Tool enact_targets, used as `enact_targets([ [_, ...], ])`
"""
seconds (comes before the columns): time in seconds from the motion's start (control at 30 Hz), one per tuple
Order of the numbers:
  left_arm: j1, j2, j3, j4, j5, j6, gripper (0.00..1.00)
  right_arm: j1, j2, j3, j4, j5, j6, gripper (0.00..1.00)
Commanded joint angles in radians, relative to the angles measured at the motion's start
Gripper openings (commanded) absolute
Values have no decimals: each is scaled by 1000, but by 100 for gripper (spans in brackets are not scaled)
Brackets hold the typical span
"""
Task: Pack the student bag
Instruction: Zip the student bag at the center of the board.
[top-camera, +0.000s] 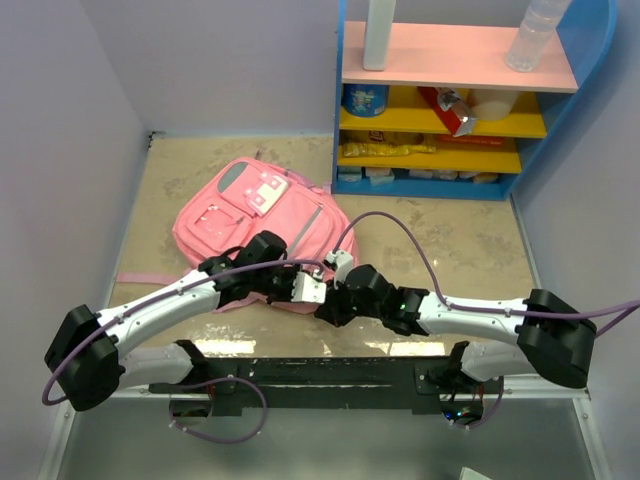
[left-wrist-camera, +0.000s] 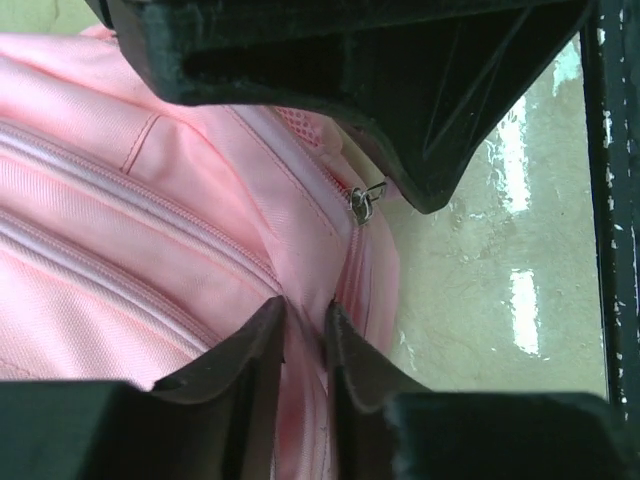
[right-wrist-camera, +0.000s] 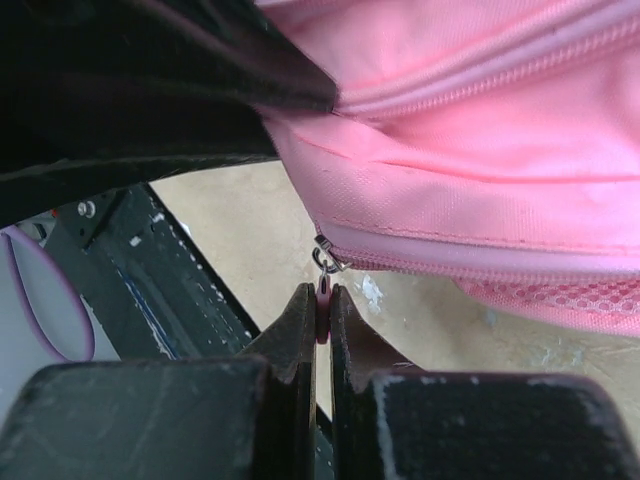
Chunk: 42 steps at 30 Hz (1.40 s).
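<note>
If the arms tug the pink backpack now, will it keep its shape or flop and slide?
The student bag is probably floppy: its fabric folds inside the left gripper and creases above the zipper pull that the right gripper pinches. It looks flat and unfilled, so likely light; on the glossy table it may slide when tugged.

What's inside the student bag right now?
Nothing shows. On the student bag, the zippers in view look closed, so any contents are covered. The right gripper pinches a zipper pull; the left gripper pinches the bag's fabric.
</note>
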<state>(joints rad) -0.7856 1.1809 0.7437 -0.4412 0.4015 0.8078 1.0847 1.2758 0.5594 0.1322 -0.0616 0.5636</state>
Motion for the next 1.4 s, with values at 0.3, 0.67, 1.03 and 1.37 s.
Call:
enact_targets([
  [0.3, -3, -56, 49, -66, -79, -56, 0, 12, -33, 34, 3, -30, 9, 0],
  [0.67, -3, -144, 0, -254, -99, 106, 0, -65, -33, -12, -49, -115, 55, 0],
  [1.03, 3, -174, -95, -241, -173, 148, 0, -140, -101, -46, -129, -144, 38, 0],
  [1.37, 209, -299, -20, -528, -164, 338, 0, -307, -6, 25, -203, -152, -40, 0],
])
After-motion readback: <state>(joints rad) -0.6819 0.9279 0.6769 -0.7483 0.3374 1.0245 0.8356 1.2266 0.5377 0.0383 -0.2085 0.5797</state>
